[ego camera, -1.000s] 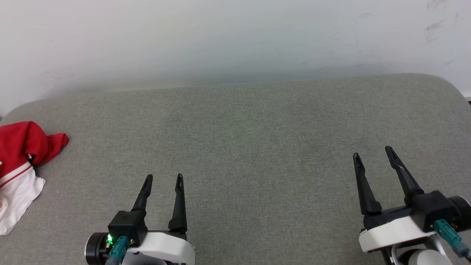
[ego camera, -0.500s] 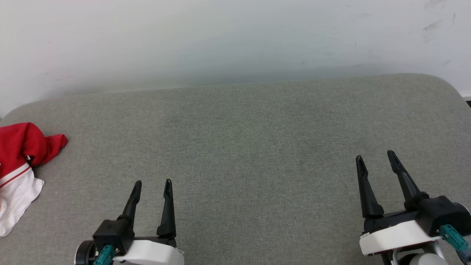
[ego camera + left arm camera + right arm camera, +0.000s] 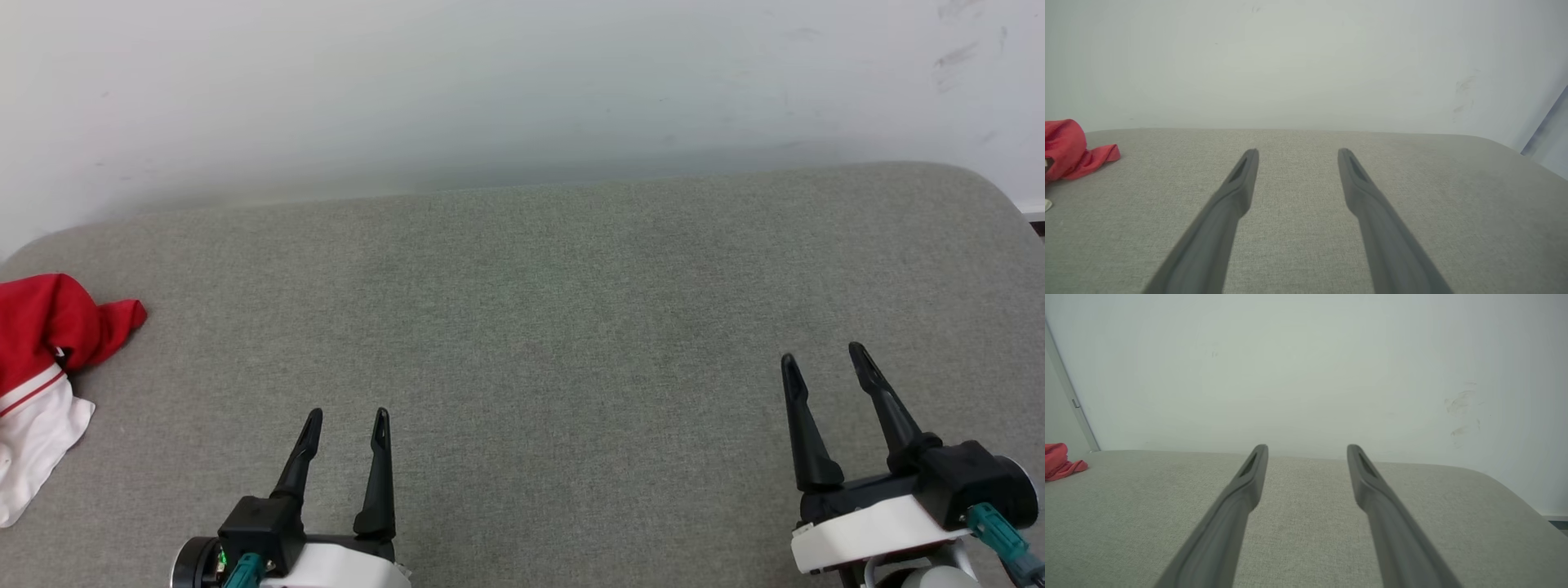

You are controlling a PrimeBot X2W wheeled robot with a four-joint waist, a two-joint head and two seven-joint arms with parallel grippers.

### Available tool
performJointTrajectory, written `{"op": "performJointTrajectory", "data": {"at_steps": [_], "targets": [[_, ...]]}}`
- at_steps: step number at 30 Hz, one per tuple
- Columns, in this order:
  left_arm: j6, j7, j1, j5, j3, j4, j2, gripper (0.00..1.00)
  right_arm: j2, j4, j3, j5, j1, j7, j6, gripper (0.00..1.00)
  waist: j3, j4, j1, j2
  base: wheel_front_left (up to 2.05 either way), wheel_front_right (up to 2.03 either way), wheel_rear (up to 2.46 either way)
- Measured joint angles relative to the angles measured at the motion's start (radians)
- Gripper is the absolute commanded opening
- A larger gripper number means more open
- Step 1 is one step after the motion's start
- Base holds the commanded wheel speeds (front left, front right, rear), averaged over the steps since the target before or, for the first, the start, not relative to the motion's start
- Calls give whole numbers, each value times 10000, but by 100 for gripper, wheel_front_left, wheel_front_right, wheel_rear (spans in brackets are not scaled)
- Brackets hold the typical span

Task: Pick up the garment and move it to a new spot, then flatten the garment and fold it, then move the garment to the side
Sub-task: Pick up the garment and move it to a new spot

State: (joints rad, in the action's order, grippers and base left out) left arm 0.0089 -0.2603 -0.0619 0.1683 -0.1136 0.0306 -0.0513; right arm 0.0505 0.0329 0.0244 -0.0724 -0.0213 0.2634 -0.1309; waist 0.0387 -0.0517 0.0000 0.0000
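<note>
The garment lies crumpled at the far left edge of the grey padded surface, red on top with a white sleeve and a red stripe below; part of it is cut off by the frame. Its red bunch sits at the left of the left wrist view and as a small red patch in the right wrist view. My left gripper is open over bare fabric, well right of the garment. My right gripper is open at the lower right, holding nothing.
The grey padded surface runs wide across the head view, with rounded corners at the back left and back right. A white wall rises right behind its far edge. A narrow gap shows past the right corner.
The left gripper dropped back and left, then edged right and slightly further back. The right gripper slid slightly down and back. Both stayed open. The garment has not moved apart from a small camera shift.
</note>
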Motion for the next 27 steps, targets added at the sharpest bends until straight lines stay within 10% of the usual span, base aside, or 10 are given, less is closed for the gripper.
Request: {"op": "performJointTrajectory", "data": {"at_steps": [15,27], "targets": [[-2,-27,24,46,-23,100,2,100,0,286,148,123,3,0,0,100,33,369,0,0,0,0,0],[-13,-27,56,15,242,90,2,100,2,347,562,349,59,0,0,100,120,2008,0,0,0,0,0]]}}
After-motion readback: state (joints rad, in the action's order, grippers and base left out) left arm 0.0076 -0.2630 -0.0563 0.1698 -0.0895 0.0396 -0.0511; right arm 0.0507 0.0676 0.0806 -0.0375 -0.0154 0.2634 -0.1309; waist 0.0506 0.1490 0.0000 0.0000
